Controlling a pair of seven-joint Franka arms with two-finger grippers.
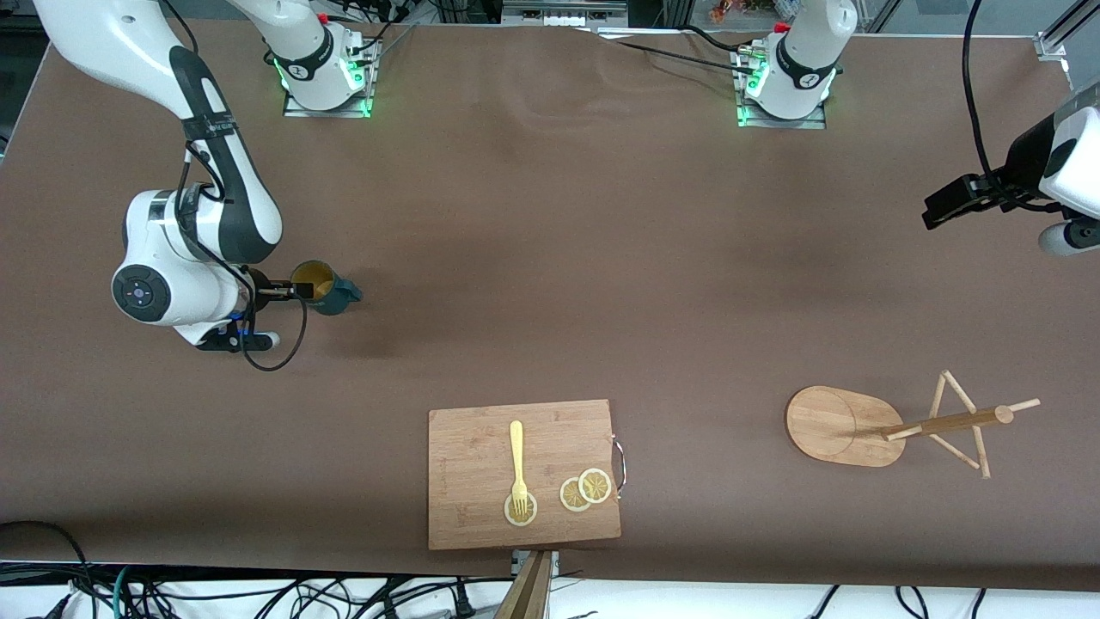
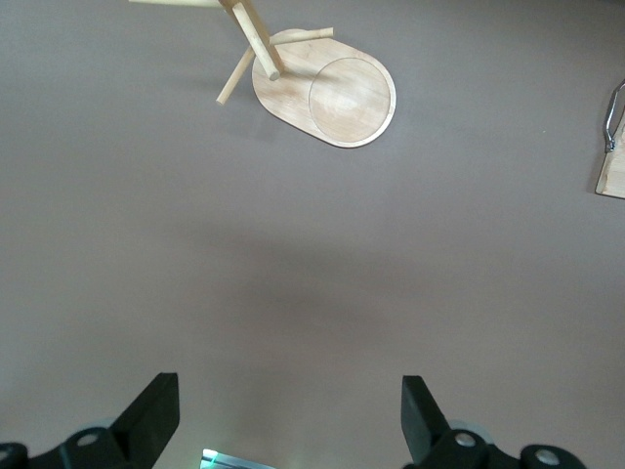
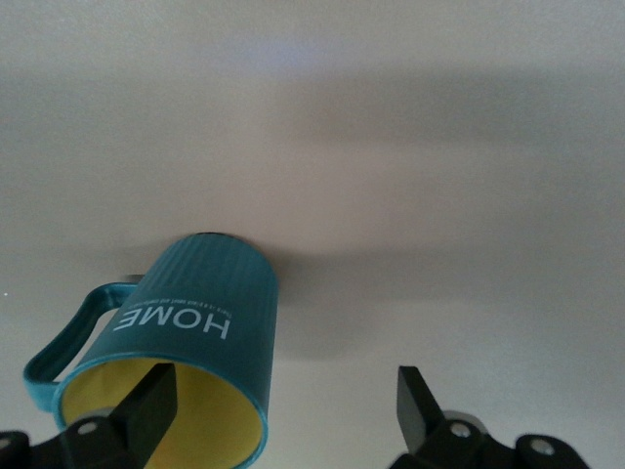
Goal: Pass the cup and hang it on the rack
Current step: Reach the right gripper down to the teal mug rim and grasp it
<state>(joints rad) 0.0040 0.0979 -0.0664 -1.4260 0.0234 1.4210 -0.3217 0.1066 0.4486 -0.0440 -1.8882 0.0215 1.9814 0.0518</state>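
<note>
Mid-left of frame, right end effector [image 1: 288, 291] stands wide astride the cup [image 1: 322, 288] rim, pre-grasp; left end effector [image 2: 290, 420] waits wide above bare table.

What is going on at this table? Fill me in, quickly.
The right pincer is at the small dark teal mug with a yellow inside, toward the right arm's end of the table. One finger reaches inside the rim and the fingers are spread; the mug is not lifted. The left pincer waits open over bare table toward the left arm's end. The light wooden mug tree stands there with nothing on its pegs, so neither the pass nor the hanging has happened.
</note>
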